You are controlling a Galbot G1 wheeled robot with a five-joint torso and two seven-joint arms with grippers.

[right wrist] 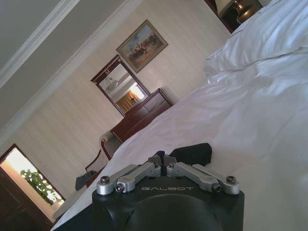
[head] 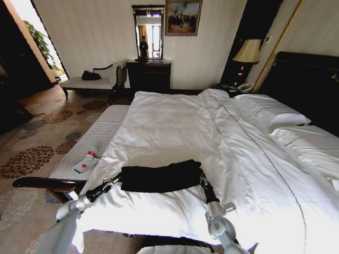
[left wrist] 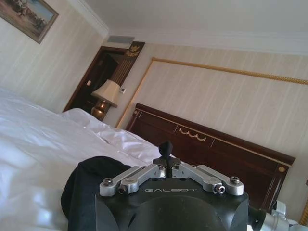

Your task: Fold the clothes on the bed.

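I have a gripper at each short end of the T-shirt (head: 160,177), which lies as a dark, already narrowed band across the near part of the bed (head: 175,121), on the white duvet (head: 222,159). My left gripper (head: 114,181) sits at the band's left end and my right gripper (head: 202,179) at its right end, both low against the bedding.

In the left wrist view, my left gripper (left wrist: 166,153) has its fingers drawn together, with black cloth bunched just beside and beneath them; I judge it is pinching the shirt's edge, though the contact itself is hidden behind the gripper body. In the right wrist view, my right gripper (right wrist: 161,158) is likewise pressed together, and a dark corner of the shirt rises just past its tips, so I take it to be holding that end too.

To me the step in hand is letting go of the folded band, with the first folds seemingly done. The next move, as I judge it, calls for releasing both ends where they lie, gently so the layers do not slide apart, and keeping the white duvet out of the grasp.
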